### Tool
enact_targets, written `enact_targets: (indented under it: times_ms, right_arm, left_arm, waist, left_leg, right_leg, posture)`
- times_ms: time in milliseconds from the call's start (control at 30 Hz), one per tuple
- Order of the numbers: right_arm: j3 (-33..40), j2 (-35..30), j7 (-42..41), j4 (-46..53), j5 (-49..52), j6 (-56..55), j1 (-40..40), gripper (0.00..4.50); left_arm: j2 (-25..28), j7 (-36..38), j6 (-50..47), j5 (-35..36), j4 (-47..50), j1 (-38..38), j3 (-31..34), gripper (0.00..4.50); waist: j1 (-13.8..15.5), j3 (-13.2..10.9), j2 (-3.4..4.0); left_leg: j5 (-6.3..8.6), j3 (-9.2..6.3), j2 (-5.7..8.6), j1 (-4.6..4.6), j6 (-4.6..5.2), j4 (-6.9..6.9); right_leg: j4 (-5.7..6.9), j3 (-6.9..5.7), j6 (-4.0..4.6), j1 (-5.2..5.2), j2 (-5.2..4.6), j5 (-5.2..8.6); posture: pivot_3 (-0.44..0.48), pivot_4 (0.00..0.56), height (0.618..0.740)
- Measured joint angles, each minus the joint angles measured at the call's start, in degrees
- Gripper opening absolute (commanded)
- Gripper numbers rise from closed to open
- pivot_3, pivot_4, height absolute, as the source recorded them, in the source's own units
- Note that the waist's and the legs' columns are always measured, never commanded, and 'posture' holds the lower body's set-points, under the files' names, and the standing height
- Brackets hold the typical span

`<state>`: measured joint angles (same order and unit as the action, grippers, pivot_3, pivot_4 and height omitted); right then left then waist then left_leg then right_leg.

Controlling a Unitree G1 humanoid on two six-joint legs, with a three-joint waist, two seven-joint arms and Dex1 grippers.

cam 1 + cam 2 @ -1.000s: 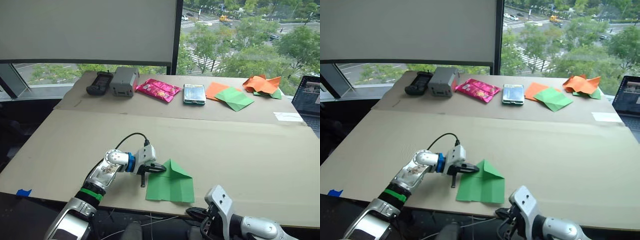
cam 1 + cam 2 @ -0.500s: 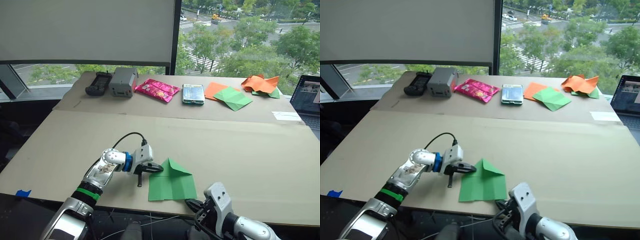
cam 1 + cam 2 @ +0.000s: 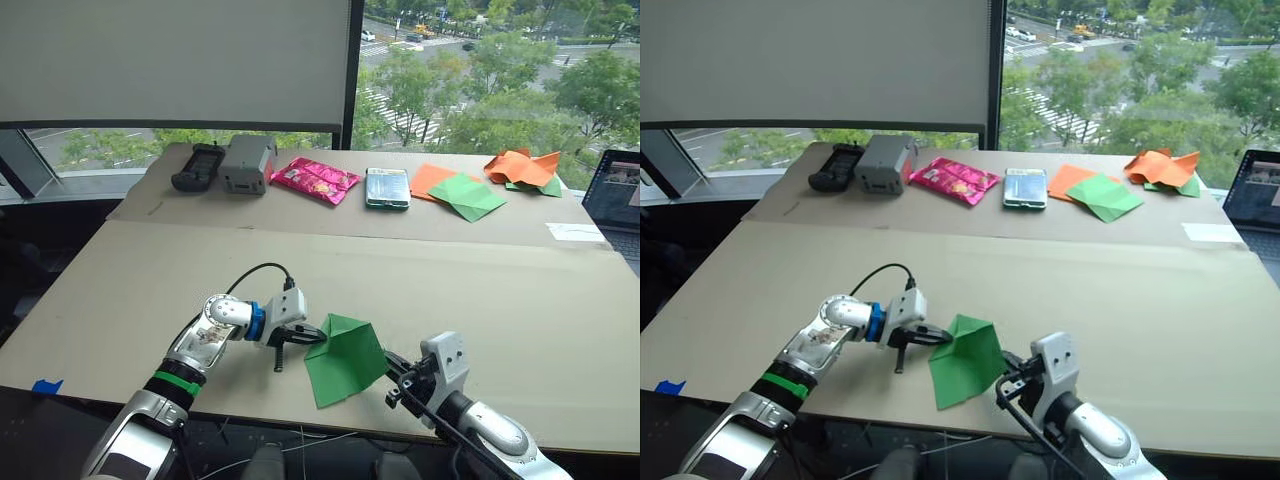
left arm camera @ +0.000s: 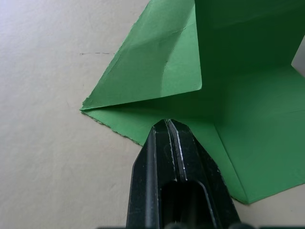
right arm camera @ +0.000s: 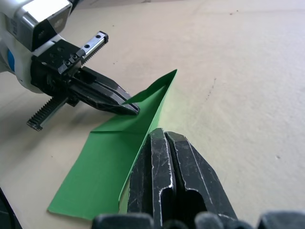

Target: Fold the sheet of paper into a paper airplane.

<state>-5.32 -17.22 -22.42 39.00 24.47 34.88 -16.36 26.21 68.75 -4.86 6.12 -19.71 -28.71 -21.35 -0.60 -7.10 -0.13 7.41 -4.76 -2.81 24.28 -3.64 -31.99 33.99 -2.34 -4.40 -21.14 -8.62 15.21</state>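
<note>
We see the sheet of paper (image 3: pixel 344 358) near the front edge of the table (image 3: pixel 480 290), partly folded, with a triangular flap at its far end and its right side lifted off the surface. The left gripper (image 4: pixel 167 123) has its jaws closed on top of the paper near its left edge, pressing it down. The right gripper (image 5: pixel 163 138) has its jaws pressed together on the paper's right edge and holds that side tilted up. Further back lie a paler green folded paper (image 3: pixel 467 197) and orange papers (image 3: pixel 524 167).

No text, label, brand or number can be read on anything here.
</note>
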Motion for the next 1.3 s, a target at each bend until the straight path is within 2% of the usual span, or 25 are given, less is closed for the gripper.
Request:
enact_targets:
  times_ms: [267, 467, 967, 1300]
  right_arm:
    - [-5.61, 0.54, -1.31, -7.07, -1.36, 0.00, 8.37, 0.00]
    - [-7.56, 0.70, -2.04, -10.90, -2.98, -0.80, 10.46, 0.00]
    - [-7.29, 0.74, -2.53, -13.73, -5.13, -2.34, 10.86, 0.00]
    - [-2.55, -1.09, -2.70, -12.46, -4.45, -2.07, 9.97, 0.00]
  left_arm:
    - [0.05, 0.23, 0.85, 0.00, -0.79, -0.66, -0.05, 0.02]
    - [-0.46, 0.77, 0.86, -0.35, -0.73, -1.23, -0.76, 0.02]
    - [-2.26, 1.97, 0.48, -1.72, -0.56, -2.12, -1.32, 0.02]
    - [-5.85, 2.88, 0.82, -2.54, -1.35, -2.95, -3.45, 0.02]
  waist:
    - [0.03, 0.13, 0.17]
    - [0.46, 0.21, 0.12]
    - [1.35, 0.23, 0.13]
    - [1.78, 0.22, 0.12]
  left_leg:
    - [-0.01, 0.00, 0.01, -0.02, 0.01, 0.00]
    - [-0.02, 0.01, 0.02, -0.02, 0.03, -0.01]
    - [-0.02, 0.01, 0.03, -0.02, 0.03, -0.02]
    - [-0.03, 0.01, 0.06, -0.01, 0.04, -0.07]
  right_leg:
    - [0.07, 0.00, 0.00, 0.00, 0.03, 0.00]
    - [0.10, 0.00, 0.00, 0.04, 0.06, -0.01]
    - [0.11, 0.00, -0.01, 0.09, 0.08, -0.01]
    - [0.11, 0.00, -0.02, 0.20, 0.09, -0.02]
  posture:
    - [0.000, 0.150, 0.713]
    - [0.000, 0.150, 0.713]
    - [0.000, 0.150, 0.713]
    - [0.000, 0.150, 0.713]
